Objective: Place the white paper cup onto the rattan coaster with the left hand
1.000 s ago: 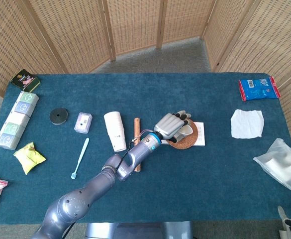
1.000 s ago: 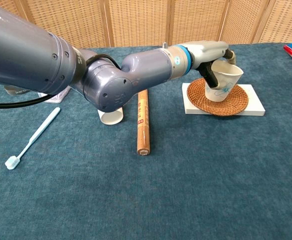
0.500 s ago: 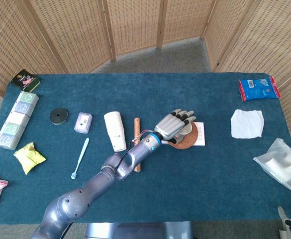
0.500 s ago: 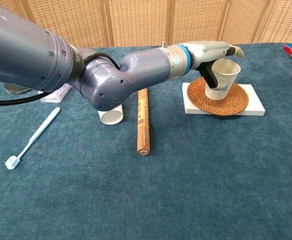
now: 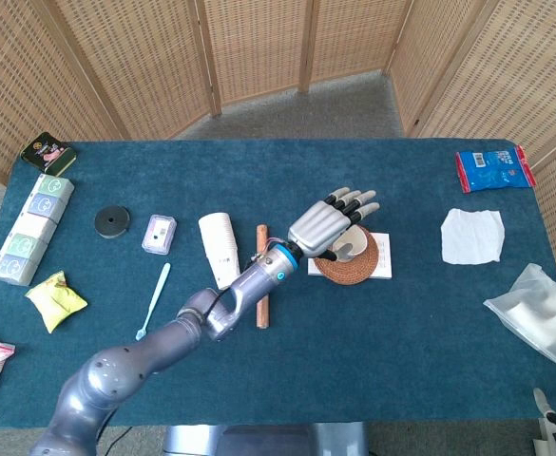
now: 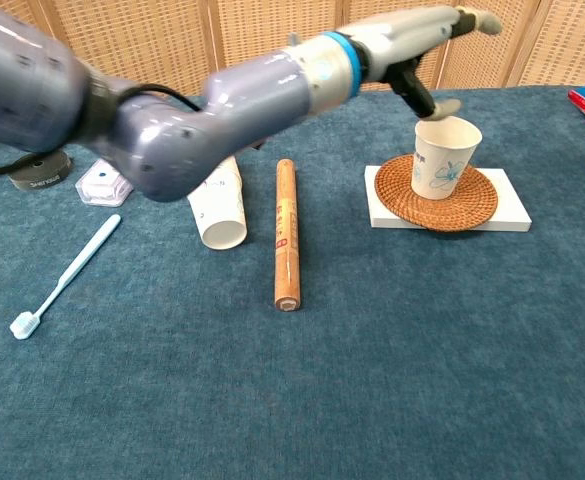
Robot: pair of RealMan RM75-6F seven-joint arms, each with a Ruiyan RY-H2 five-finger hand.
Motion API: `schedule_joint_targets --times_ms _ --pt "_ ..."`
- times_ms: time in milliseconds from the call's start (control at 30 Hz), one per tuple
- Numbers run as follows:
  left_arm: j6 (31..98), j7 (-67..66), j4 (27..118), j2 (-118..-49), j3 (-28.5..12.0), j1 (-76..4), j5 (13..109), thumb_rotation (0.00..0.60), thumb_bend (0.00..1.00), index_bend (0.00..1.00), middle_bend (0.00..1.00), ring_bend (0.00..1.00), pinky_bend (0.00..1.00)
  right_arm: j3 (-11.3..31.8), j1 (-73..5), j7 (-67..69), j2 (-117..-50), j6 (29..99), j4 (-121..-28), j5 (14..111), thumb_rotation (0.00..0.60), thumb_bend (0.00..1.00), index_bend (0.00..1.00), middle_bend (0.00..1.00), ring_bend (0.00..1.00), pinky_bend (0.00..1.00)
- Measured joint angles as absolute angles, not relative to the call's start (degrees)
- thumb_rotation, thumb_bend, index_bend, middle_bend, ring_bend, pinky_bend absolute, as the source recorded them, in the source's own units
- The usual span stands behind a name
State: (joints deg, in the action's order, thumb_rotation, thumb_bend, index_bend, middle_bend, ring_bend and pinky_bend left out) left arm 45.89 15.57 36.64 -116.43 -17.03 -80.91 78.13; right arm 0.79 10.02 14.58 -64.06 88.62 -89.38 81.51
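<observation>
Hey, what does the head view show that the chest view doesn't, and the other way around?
Only the head view shows the green tin and the row of small boxes at the table's left edge. Only the chest view shows the blue flower print on the white paper cup and the toothbrush's bristles. Both show the cup upright on the rattan coaster, the left robot hand open above it, and the wooden stick.

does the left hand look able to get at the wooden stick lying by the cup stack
Probably yes: the left hand is open above the white paper cup, and the wooden stick lies uncovered nearby.
</observation>
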Motion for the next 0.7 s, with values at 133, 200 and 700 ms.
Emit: schedule_joint_targets --times_ms 133,200,700 --pt "49.1 9.9 48.4 -110.0 -16.8 -76.9 77.6 0.545 0.48 0.00 0.00 0.00 0.00 2.0 7.5 11.5 -64.6 84.3 -89.4 79.4 0.600 0.36 0.03 0.00 0.00 0.00" --pt "51.0 6.5 56.3 -105.8 -16.6 -74.2 76.9 0.545 0.48 0.00 0.00 0.00 0.00 3.0 5.6 10.1 -65.0 82.5 -89.6 78.5 0.600 0.36 0.03 0.00 0.00 0.00" --pt "76.7 -17.9 112.9 -65.3 -3.8 -39.5 73.3 0.546 0.48 0.00 0.00 0.00 0.00 8.4 -1.2 -2.3 -67.6 80.6 -93.2 75.9 0.600 0.35 0.00 0.00 0.00 0.00"
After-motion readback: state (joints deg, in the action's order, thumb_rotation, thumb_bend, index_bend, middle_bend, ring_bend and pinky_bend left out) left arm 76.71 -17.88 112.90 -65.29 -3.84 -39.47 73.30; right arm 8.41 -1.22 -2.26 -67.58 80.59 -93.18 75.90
